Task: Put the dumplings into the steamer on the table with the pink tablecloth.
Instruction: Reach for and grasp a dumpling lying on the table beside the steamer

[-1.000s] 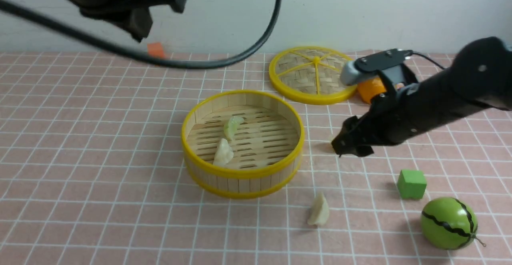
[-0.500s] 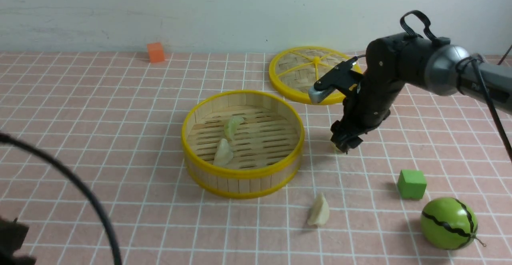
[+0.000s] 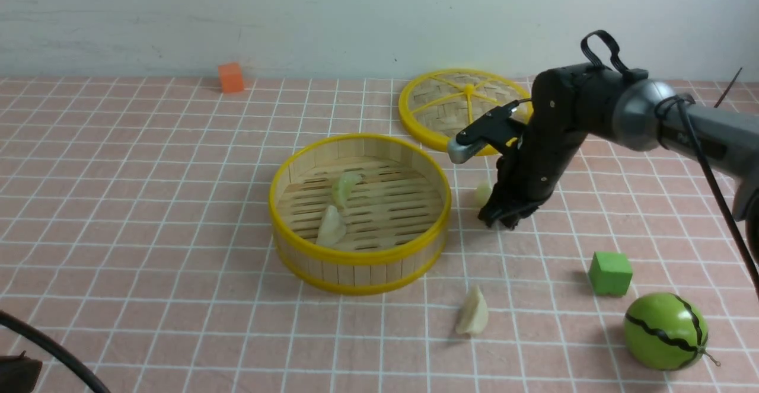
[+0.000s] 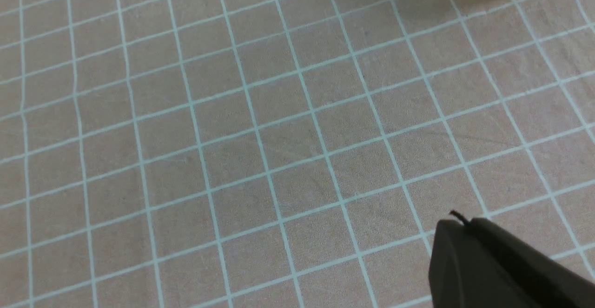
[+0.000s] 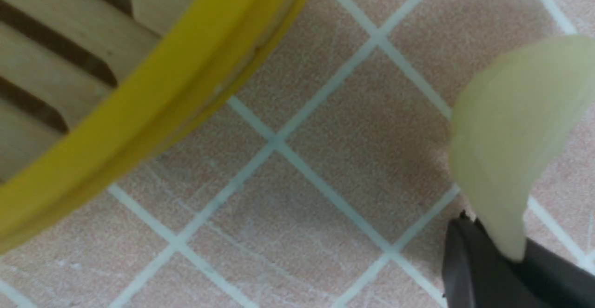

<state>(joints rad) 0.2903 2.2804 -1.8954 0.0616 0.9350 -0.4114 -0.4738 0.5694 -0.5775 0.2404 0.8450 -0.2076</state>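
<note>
The steamer [image 3: 359, 256] stands mid-table on the pink tablecloth [image 3: 148, 203], with two dumplings [image 3: 344, 187] [image 3: 331, 227] lying on its slats. Another dumpling [image 3: 472, 312] lies on the cloth in front of it. Just right of the steamer, my right gripper [image 3: 497, 220] is down at the cloth, shut on the thin end of a pale green dumpling [image 3: 483, 193]. The right wrist view shows that dumpling [image 5: 511, 127] sticking out from the right gripper [image 5: 506, 252], beside the steamer's yellow rim [image 5: 153, 99]. My left gripper [image 4: 458, 222] is shut and empty over bare cloth.
The flat woven lid [image 3: 459, 105] lies behind the right arm. A green cube [image 3: 610, 272] and a striped green ball [image 3: 665, 331] sit at the front right. An orange cube [image 3: 230, 77] is by the back wall. A black cable [image 3: 53, 351] crosses the front left corner.
My right arm has come down to the cloth beside the steamer and its jaws have closed on the dumpling. The left arm has left the upper left and dropped to the bottom left corner.
</note>
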